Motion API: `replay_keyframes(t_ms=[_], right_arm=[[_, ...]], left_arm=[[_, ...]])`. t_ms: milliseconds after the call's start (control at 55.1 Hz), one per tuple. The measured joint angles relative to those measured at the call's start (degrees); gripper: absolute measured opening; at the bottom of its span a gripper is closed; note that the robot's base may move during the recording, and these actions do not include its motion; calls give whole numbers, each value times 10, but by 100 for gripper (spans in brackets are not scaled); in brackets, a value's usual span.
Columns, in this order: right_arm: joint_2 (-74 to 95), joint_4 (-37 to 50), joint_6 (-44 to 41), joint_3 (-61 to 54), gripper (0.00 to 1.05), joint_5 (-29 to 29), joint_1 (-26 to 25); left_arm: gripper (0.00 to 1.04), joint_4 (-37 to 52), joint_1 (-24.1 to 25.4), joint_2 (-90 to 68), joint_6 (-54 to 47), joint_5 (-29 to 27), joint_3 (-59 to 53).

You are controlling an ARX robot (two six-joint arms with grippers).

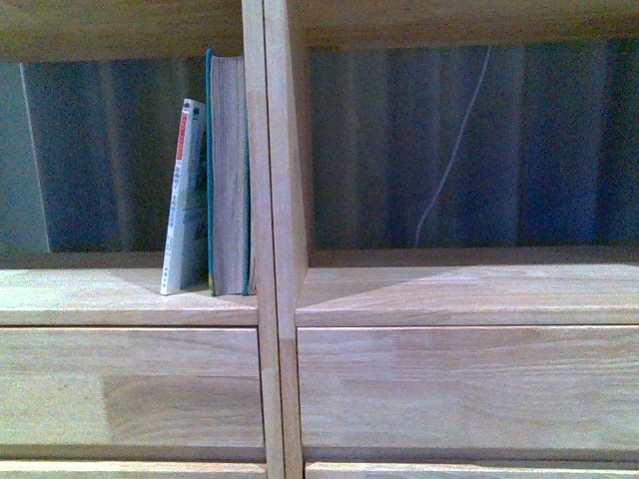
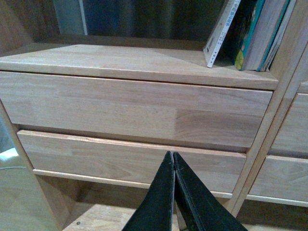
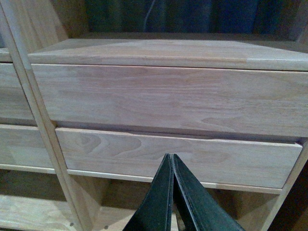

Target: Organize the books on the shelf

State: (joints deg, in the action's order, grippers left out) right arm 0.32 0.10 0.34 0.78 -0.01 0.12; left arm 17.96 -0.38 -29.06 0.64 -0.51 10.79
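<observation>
Three books stand in the left compartment of the light wood shelf (image 1: 130, 296). The thick teal-covered book (image 1: 229, 175) is upright near the centre divider (image 1: 270, 200), page edges facing out. The thinner white paperback (image 1: 185, 200) leans against its left side. Both also show in the left wrist view: the white paperback (image 2: 221, 31) and the teal book (image 2: 262, 36). My left gripper (image 2: 172, 155) is shut and empty, in front of the lower left drawer front (image 2: 130, 161). My right gripper (image 3: 171, 157) is shut and empty, before the lower right drawer front (image 3: 178, 154).
The right compartment (image 1: 469, 279) holds no books; a thin white cord (image 1: 454, 150) hangs against its dark back. Drawer fronts (image 1: 130, 384) lie below both compartments. Below the drawers is an open gap over a wooden floor board (image 2: 110, 219).
</observation>
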Motion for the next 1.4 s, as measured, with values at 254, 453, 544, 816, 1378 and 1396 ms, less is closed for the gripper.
replay_keyframes(t_ms=[254,453,544,816,1378,1396], right_arm=[[0,0,0,0,3,0,0],[0,0,0,0,3,0,0],[0,0,0,0,3,0,0],[0,0,0,0,3,0,0],[0,0,0,0,3,0,0],[0,0,0,0,3,0,0]], left_arm=[[3,-7,1,55,0,5,-44],[3,-25,1,92,0,5,-64],[3,-34,1,108,0,5,-71],[3,-53,1,162,0,5,-99],[3,-177,1,287,-1,5,-101],[3,-178,1,287,-1,5,-101]])
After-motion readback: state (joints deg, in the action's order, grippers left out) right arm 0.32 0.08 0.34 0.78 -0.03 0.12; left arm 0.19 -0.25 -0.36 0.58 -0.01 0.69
